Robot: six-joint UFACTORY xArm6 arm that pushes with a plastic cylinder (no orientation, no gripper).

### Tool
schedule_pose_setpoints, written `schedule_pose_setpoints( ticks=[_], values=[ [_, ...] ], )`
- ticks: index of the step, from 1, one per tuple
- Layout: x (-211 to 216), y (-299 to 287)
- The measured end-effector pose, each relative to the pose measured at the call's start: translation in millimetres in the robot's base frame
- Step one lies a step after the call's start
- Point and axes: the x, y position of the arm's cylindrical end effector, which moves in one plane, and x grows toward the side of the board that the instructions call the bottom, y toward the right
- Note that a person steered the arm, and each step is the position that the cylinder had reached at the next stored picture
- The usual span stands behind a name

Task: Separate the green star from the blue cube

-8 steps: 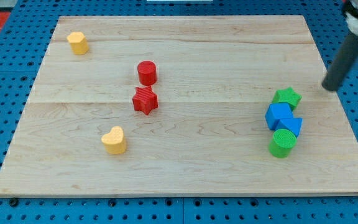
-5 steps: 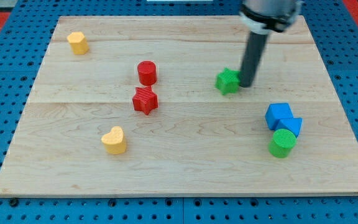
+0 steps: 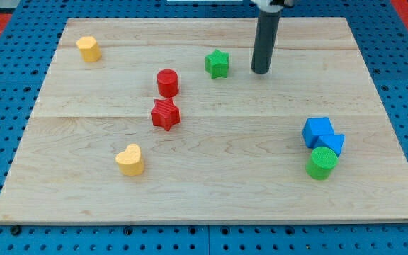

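Up in the upper middle of the frame, my tip [image 3: 261, 71] rests on the pale wooden worktop [image 3: 211, 191], just to the right of the small green star block [image 3: 217, 63] with a clear gap between them; I have no gripper on this rod, so nothing is held. Well apart from the star, at the lower right, the blue cube block [image 3: 318, 130] sits touching a second blue block [image 3: 332, 144] and a green cylinder block [image 3: 322, 162].
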Motion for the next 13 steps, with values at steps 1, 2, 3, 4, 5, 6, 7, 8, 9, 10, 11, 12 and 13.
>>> schedule_pose_setpoints(
  ticks=[1, 2, 3, 4, 5, 6, 7, 8, 9, 10, 11, 12, 13],
  values=[
    [25.8, -99.1],
    [34.0, -82.4],
    [28.2, -108.7],
    [-3.5, -80.3],
    [-54.8, -133.4],
    [-22.2, -224.9],
    [56.4, -209.4],
    [45.2, -182.9],
    [20.5, -186.5],
    [10.0, -161.0],
    [-2.7, -158.1],
    [10.6, -143.5],
    [61.4, -85.6]
  ],
)
